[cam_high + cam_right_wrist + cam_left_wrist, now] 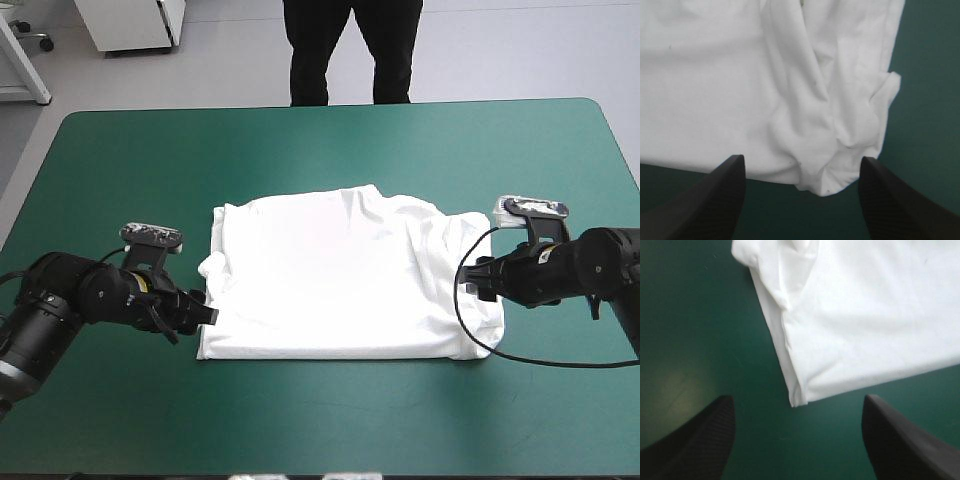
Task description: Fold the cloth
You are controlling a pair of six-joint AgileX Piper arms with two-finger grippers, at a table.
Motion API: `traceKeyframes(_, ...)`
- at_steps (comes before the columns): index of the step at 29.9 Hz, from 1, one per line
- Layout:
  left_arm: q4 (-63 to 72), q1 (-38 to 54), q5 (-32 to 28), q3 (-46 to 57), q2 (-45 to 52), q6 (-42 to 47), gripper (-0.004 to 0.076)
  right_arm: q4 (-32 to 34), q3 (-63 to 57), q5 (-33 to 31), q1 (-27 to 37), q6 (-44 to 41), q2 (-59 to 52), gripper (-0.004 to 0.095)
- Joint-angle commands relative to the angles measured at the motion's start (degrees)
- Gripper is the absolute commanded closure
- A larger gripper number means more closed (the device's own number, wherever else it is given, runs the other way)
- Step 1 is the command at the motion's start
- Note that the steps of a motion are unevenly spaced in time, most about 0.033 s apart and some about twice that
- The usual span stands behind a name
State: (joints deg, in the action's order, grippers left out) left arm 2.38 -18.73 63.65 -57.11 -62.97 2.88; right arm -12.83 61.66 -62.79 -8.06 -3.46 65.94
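T-shirt (330, 285) flat (rumpled), left tool (797, 398), right tool (801, 157) both parted

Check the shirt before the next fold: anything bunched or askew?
The T-shirt lies mostly flat, but its side by the right gripper is bunched into rumpled folds, and that near corner is rounded, not square. The left side lies smoother.

The T-shirt (340, 280) lies on the table (300, 140) between the left end effector (205, 312) and right end effector (469, 281).
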Motion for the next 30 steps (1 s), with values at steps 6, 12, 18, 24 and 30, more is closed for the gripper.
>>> traceKeyframes(6,-3.3,-0.1,-0.4,-7.0,1.5,0.1,0.0223,5.4,6.1,0.0,0.7,-3.1,-0.8,0.0308)
traceKeyframes(12,-4.0,-0.1,-0.4,-7.0,1.5,0.1,0.0244,5.3,6.8,3.1,4.9,-3.1,5.5,0.0309)
traceKeyframes(18,-4.6,-0.1,-0.6,-7.0,1.5,0.1,0.0248,5.5,13.8,2.3,6.9,0.3,15.8,0.0348)
traceKeyframes(24,-4.8,-0.1,-0.6,-7.0,1.5,0.5,0.0248,6.3,18.9,-1.6,6.9,-0.6,23.1,0.0359)
traceKeyframes(30,-4.8,-0.1,-0.6,-7.0,1.5,0.5,0.0248,6.9,17.0,-2.4,6.9,-1.1,26.1,0.0359)
